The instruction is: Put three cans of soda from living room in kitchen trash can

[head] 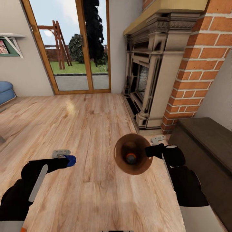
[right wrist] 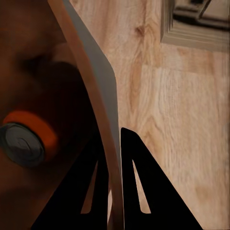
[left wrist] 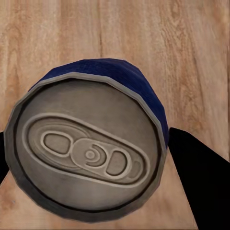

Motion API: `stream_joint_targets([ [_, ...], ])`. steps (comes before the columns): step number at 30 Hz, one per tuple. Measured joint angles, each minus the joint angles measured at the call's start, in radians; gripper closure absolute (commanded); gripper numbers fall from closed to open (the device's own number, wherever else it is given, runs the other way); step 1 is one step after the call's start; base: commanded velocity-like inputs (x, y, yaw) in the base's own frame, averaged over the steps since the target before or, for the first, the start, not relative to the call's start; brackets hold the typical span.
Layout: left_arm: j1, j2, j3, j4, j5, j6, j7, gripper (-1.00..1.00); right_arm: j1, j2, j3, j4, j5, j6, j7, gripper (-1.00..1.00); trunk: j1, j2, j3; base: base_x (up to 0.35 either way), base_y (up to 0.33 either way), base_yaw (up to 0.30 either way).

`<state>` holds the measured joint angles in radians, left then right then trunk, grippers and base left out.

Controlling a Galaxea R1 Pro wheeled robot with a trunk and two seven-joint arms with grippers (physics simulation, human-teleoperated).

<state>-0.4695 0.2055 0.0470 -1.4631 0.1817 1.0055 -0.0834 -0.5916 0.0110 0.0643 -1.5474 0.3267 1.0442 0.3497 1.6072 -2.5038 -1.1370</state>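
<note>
Brickwork of a red chimney [head: 206, 54] and a carved stone fireplace [head: 151, 71] fill the upper right of the head view, with wood-framed glass doors [head: 74, 48] at upper left and a blue sofa [head: 5, 91] at the left edge; this is the living room, floored in warm wood planks [head: 90, 122].

Right of centre in the lower half of the head view, the round tapered bin with a glossy brown inside [head: 133, 158] is tipped so its mouth faces the camera. The right pincer [head: 151, 150] grips its rim: in the right wrist view the two black fingers [right wrist: 139, 191] stand close together with the thin bin wall [right wrist: 98, 96] between them. Inside the bin lies one bright orange soda can with a silver-grey top [head: 130, 158], seen at the left of the right wrist view [right wrist: 26, 139].

At lower left of the head view, the left pincer [head: 66, 160] holds a second soda can, dark blue at its visible end [head: 71, 160]. The left wrist view shows that can's grey pull-tab top [left wrist: 86, 153] close up, blue side above, black fingers [left wrist: 201, 182] on either side.
</note>
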Motion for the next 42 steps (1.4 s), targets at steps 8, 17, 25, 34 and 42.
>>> stream_joint_targets([
  [8, 0.000, -0.011, -0.057, -0.062, -0.003, 0.042, 0.000, 1.00, 0.001, -0.023, 0.001, 0.006, -0.007, 0.001, 0.001, 1.00, -0.004, 0.002, 0.031, 0.000, 0.000, 0.000],
  [17, 0.011, -0.012, -0.063, -0.114, -0.003, 0.042, -0.063, 1.00, 0.000, -0.024, 0.002, 0.032, 0.040, 0.001, -0.001, 1.00, -0.011, 0.011, 0.065, 0.000, 0.000, 0.000],
  [25, 0.015, -0.012, -0.125, -0.126, 0.008, 0.042, -0.084, 1.00, 0.000, -0.021, -0.001, 0.142, 0.057, 0.002, 0.000, 1.00, -0.041, 0.067, 0.090, 0.000, 0.000, 0.000],
  [34, 0.015, -0.012, -0.171, -0.128, 0.075, 0.042, -0.177, 1.00, -0.001, -0.016, -0.001, 0.193, 0.060, 0.002, -0.006, 1.00, -0.076, 0.130, 0.118, 0.000, 0.000, 0.000],
  [42, 0.015, -0.012, -0.218, -0.129, 0.074, 0.042, -0.264, 1.00, -0.001, -0.010, 0.004, 0.227, 0.062, 0.002, -0.009, 1.00, -0.107, 0.186, 0.143, 0.000, 0.000, 0.000],
])
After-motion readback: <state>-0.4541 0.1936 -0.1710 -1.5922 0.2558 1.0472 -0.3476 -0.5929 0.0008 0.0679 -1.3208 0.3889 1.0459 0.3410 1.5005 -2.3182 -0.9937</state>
